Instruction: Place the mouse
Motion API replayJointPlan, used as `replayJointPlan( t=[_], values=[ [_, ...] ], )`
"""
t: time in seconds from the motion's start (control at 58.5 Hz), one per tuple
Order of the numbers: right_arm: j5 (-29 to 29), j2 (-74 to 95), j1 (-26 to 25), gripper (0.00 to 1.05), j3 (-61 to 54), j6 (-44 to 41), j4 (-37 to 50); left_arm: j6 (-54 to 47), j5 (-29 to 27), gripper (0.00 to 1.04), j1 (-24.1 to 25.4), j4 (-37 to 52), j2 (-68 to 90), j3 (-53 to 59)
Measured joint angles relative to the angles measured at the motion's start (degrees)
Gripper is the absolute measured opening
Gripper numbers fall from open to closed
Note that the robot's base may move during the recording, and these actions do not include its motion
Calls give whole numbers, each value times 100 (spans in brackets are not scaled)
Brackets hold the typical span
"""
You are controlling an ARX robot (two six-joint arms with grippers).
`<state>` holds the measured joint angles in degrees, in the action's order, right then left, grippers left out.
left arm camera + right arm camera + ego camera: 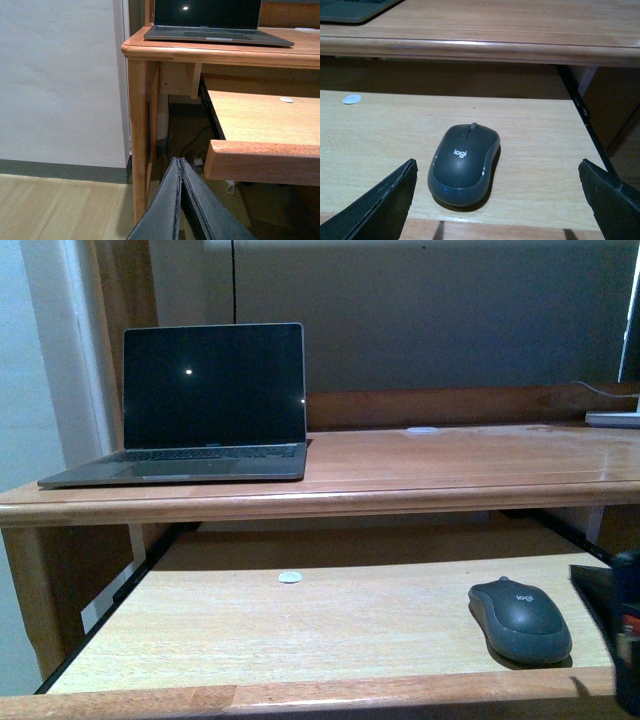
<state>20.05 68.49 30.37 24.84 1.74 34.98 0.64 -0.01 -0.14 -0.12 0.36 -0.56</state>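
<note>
Zero progress: right tool (pixel 496 170) spread wide, the mouse (pixel 464 167) lying untouched between its fingers (pixel 385 205) on the pull-out shelf (pixel 545 130), left tool (pixel 180 165) pressed together, so pick and place both look outstanding.

This looks like a home study or small office corner. A wooden computer desk (pixel 450 465) fills the front view. An open laptop (pixel 200 400) sits on its top at the upper left, and a pull-out keyboard tray (pixel 250 630) below carries a mouse (pixel 520 622) at the lower right. The left wrist view shows a plain painted wall (pixel 60 75), a grey skirting board (pixel 60 170), wood-plank flooring (pixel 50 210) and cables (pixel 191 144) under the desk.
</note>
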Motion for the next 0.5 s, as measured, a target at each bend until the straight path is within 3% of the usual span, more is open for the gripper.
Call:
replayJointPlan(
  t=[0.496],
  values=[
    [658,1480,643,97,1292,-485,-673,-2,0,90,0,0,-2,0]
  ],
)
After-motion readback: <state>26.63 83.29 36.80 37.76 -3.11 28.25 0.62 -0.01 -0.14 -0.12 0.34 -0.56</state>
